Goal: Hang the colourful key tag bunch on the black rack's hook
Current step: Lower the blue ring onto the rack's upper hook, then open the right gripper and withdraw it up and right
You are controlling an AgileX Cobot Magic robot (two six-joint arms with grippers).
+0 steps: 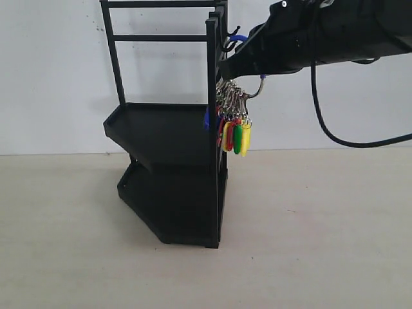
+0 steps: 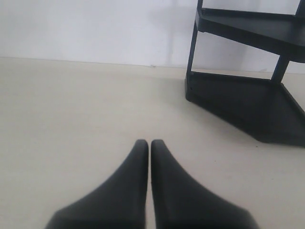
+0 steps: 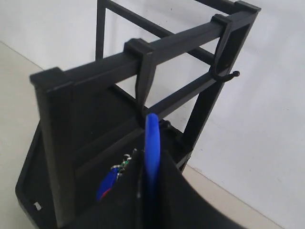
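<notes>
Rightward of the rack [image 1: 167,167], bare table [image 1: 322,225] lay open up to the wall. Right gripper [image 3: 151,162], clamped on the bunch's [image 1: 233,125] blue sleeve [image 3: 152,138], held it at the rack's top bar, sleeve end just beside the hook [image 3: 144,90]. Chains and yellow, green and red tags hung beside the post. Left gripper [image 2: 148,145], jaws together, sat over bare table, apart from the rack's base.
</notes>
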